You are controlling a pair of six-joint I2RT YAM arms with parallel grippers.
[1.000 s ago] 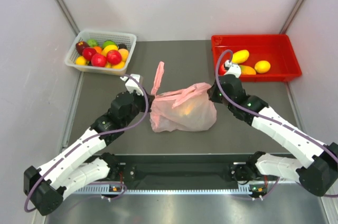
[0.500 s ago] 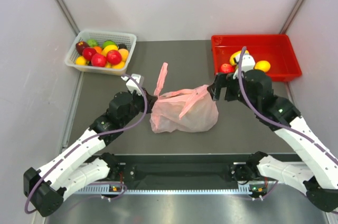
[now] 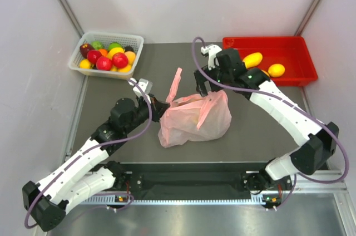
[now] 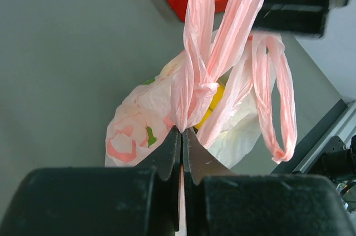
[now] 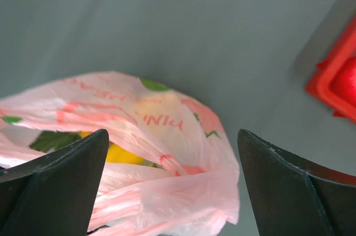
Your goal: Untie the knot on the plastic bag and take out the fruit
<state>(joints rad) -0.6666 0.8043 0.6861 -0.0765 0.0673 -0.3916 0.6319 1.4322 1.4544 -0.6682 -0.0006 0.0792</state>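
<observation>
The pink plastic bag [image 3: 194, 120] lies mid-table, one strap [image 3: 177, 82] standing up and another [image 3: 208, 108] draped over it. My left gripper [image 3: 165, 104] is shut on the bag's thin plastic [image 4: 182, 127] at its left rim. Just beyond the fingertips the straps gather in a bunch [image 4: 193, 92]; I cannot tell if it is the knot. Yellow fruit [image 4: 214, 98] shows through the bag, and again as a yellow patch [image 5: 119, 152] beside a green one [image 5: 53, 140]. My right gripper [image 3: 204, 88] hangs open over the bag's far edge, jaws wide with nothing in them [image 5: 172, 136].
At the back left a white basket [image 3: 137, 39] holds small red, orange and green fruits. The red tray [image 3: 267, 39] at the back right holds yellow mangoes [image 3: 253, 59], and its corner [image 5: 334, 83] shows in the right wrist view. Grey walls close both sides.
My right gripper let go of the bag's strap, opened wide, and swung from the bag's right side to above its far edge. The left gripper stayed shut on the bag.
</observation>
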